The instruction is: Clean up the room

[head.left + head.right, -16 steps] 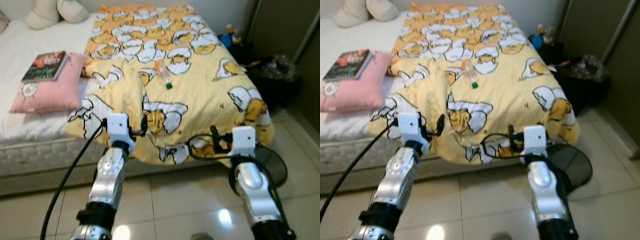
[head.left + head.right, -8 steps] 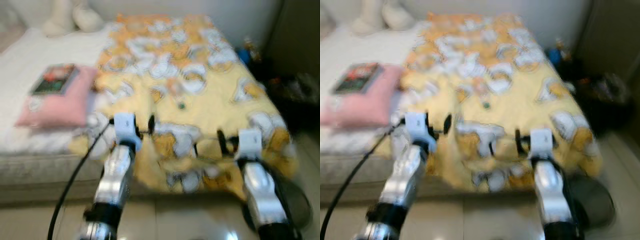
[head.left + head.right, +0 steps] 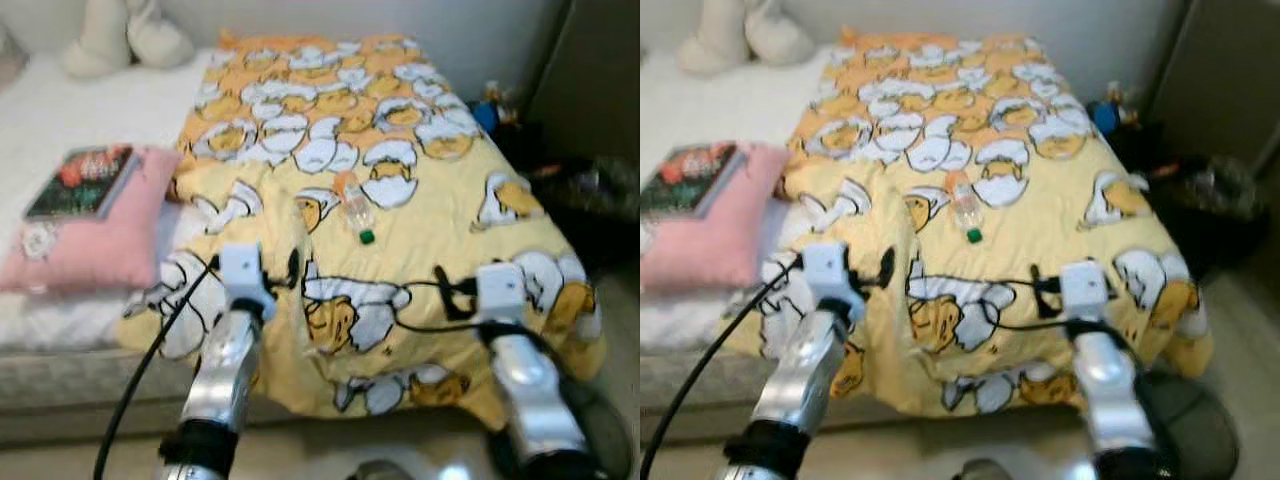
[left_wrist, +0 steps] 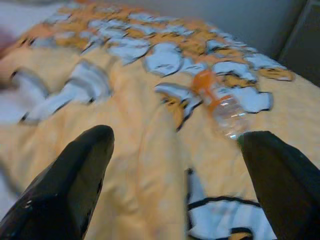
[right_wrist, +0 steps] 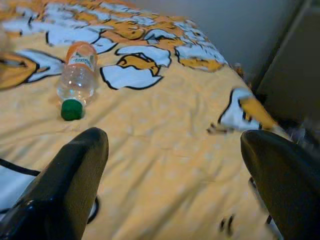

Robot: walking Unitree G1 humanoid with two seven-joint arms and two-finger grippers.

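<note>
Robot stands at the foot end of the bed (image 3: 60, 345), both silver arms raised over the near edge of the yellow blanket (image 3: 430, 200) with the egg-cartoon print. Left gripper (image 4: 175, 165): its two black fingers are spread wide apart, nothing between them, hovering above the blanket. Right gripper (image 5: 175, 170): same, fingers wide apart, holding nothing, above the blanket toward the bed's right side. Plastic bottle (image 3: 355, 208) lies on its side on the blanket, roughly mid-bed, beyond both grippers and between their lines of reach; clear body, orange label, green cap (image 5: 72, 109) pointing toward the robot. In the left wrist view the bottle sits ahead, nearer that gripper's one finger; in the right wrist view it's ahead and off to the other side. Neither gripper touches it. Blanket is rumpled, with a raised fold running near the left arm (image 3: 228, 350), and hangs over the mattress edge toward the floor. To the robot's left on the white sheet: pink pillow (image 3: 95, 245) with a book (image 3: 82, 182) lying flat on top. Further back by the wall, a pale plush toy (image 3: 125, 35). On the right beside the bed, dark clutter incl. something blue (image 3: 1103, 115) and what looks like a black bag (image 3: 1220, 195); detail too blurry to call. A black cable (image 3: 140, 375) runs along the left arm, and another loops by the right arm (image 3: 530, 390).
</note>
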